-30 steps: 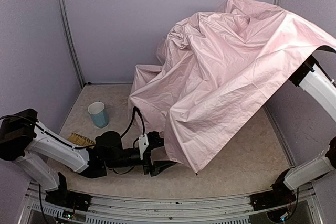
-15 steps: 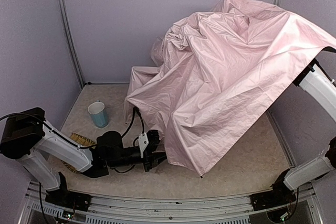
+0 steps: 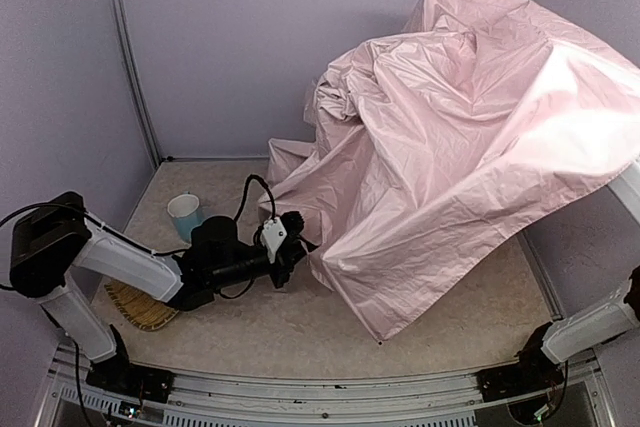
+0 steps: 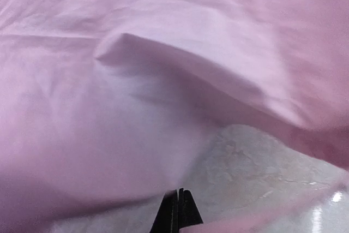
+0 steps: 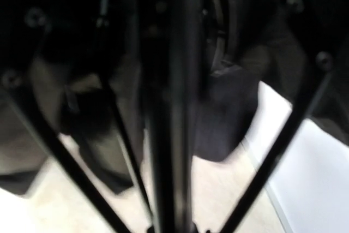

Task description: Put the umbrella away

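Observation:
The umbrella (image 3: 450,137) hangs half open above the right side of the table, its pale pink canopy crumpled and draping down to the left. My right arm (image 3: 600,322) reaches up under it, and the gripper is hidden in the top view. In the right wrist view the black shaft (image 5: 172,107) rises from my right gripper (image 5: 172,227), which is shut on it, with thin ribs (image 5: 272,151) on both sides. My left gripper (image 3: 293,237) is shut at the canopy's lower left edge. Its tips (image 4: 179,193) meet the pink fabric (image 4: 136,80); whether any is pinched I cannot tell.
A light blue cup (image 3: 185,215) stands at the left, just behind my left arm. A straw-coloured woven piece (image 3: 140,307) lies under that arm near the front left. Pale speckled tabletop (image 3: 300,327) shows in front of the canopy; purple walls close the back and sides.
My left gripper has shut and moved back, to the canopy's edge. The canopy's right side has come down and swung right, now covering the right arm's upper part.

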Controlling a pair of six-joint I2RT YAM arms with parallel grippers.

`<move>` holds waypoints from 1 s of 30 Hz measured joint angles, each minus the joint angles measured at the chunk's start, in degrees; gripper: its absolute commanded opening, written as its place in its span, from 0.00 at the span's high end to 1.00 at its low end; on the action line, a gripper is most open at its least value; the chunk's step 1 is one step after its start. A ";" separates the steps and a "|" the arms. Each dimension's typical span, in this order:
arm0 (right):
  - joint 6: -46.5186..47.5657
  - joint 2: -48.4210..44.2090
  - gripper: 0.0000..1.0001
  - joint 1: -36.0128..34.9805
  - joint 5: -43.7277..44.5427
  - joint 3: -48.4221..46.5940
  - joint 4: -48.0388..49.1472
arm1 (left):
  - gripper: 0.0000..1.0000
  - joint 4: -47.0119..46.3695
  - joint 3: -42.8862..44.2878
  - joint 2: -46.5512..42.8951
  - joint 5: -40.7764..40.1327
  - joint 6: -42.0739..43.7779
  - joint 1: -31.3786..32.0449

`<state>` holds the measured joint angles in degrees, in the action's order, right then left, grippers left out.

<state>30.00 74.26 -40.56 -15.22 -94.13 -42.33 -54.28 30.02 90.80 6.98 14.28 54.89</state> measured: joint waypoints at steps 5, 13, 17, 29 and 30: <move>3.41 -2.23 1.00 -7.93 0.39 2.27 -1.49 | 1.00 3.45 12.59 8.50 0.61 2.71 -6.27; 6.73 -5.53 1.00 -21.49 13.60 17.07 1.90 | 1.00 10.45 29.73 20.24 2.12 7.69 -10.67; 6.88 -5.68 1.00 -29.00 20.39 25.57 6.91 | 1.00 13.60 36.09 24.39 2.23 10.45 -12.20; 6.71 -0.39 1.00 -31.82 27.76 51.06 31.50 | 0.99 17.94 51.60 35.36 1.01 15.08 -14.25; 6.34 1.77 1.00 -31.82 28.24 51.60 33.16 | 0.99 17.97 52.43 36.22 0.59 15.32 -14.23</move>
<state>36.34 76.03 -72.38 13.02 -42.52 -9.17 -36.32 82.46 127.02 7.57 29.61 40.66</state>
